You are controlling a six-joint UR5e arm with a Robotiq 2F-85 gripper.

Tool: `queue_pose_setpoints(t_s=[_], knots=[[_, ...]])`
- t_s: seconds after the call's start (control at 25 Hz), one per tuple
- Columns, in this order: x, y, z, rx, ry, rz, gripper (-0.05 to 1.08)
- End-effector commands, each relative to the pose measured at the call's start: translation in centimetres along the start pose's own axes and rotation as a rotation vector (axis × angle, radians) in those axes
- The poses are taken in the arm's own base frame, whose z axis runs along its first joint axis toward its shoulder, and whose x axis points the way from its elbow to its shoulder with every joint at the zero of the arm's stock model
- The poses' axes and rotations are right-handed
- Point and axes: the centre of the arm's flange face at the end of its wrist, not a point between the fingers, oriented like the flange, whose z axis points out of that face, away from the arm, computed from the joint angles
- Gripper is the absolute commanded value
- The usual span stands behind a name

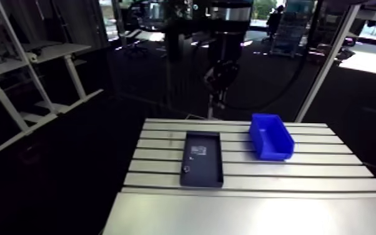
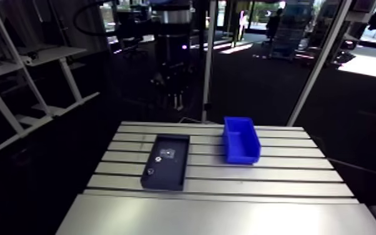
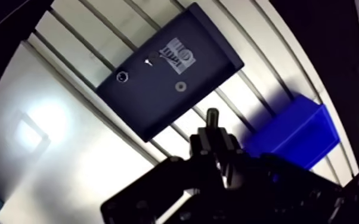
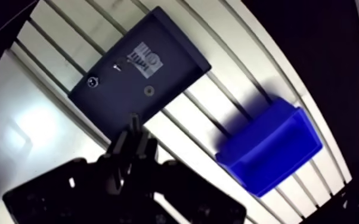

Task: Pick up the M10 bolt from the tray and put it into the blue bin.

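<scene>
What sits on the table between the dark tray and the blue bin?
Nothing: only bare slotted table separates the tray and the blue bin, which stand apart. Both the arm view and the wrist view show it.

Blocky matte-black pincer (image 3: 213, 116) with narrow tip; dark tubular arm (image 1: 227, 44) with silver ring (image 1: 231, 12)
</scene>
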Motion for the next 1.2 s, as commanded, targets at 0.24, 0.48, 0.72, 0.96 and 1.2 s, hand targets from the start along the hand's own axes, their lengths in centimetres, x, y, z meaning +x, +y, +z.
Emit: queue_pose_setpoints(t_s=[0.24,0.48,0.72,0.96,1.2], knots=[[-2.7,4.2,-4.3,0.056,-0.036,-0.467,1.06],[-6.4,8.7,-4.5,0.044,-0.058,-0.661,1.06],[-8.6,13.0,-2.5,0.046,-0.056,-0.704,1.06],[-9.2,15.9,0.1,0.039,-0.055,-0.704,1.06],[-10.1,18.2,2.3,0.029,-0.054,-0.687,1.06]])
